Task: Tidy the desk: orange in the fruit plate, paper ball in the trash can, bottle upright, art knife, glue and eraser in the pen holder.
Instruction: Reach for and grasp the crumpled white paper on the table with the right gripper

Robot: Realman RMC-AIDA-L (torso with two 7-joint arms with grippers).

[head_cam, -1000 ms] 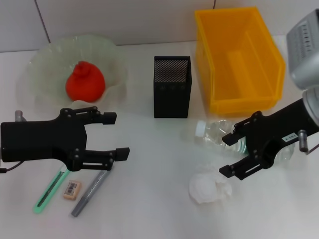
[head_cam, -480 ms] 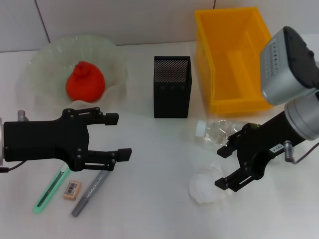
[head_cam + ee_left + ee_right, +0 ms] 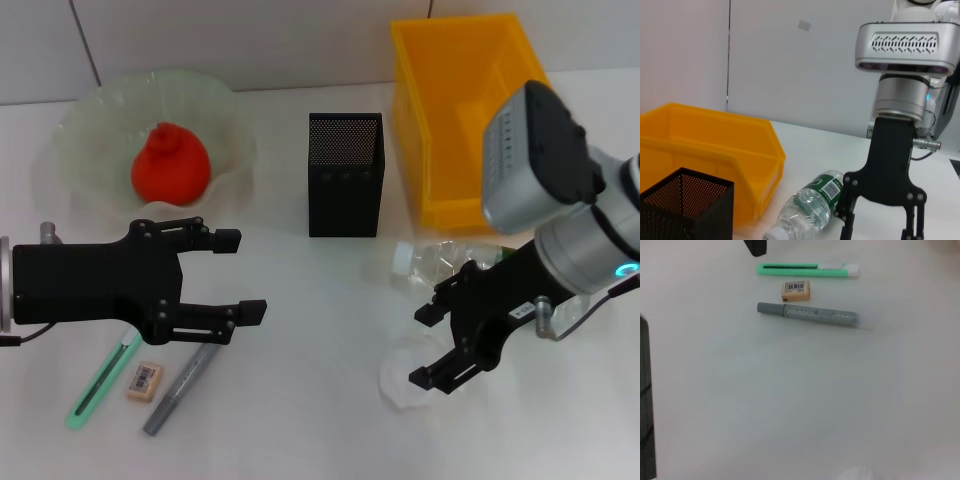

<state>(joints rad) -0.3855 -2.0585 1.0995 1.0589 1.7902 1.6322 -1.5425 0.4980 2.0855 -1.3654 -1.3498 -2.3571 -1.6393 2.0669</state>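
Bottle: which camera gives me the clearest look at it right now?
The left wrist view: the bottle lies on its side beside the yellow bin, cap and label both visible. In the head view the right gripper and its arm cover much of the bottle. The right wrist view does not show it.

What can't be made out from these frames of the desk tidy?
- Paper ball: head view, partly covered by the open right hand above it; whether they touch is unclear.
- Bottle: head view, far end hidden behind the right arm; left wrist view, cap cut off by the edge.
- Art knife: head view, one end under the open left hand.
- Pen holder: inside unreadable in both views showing it.
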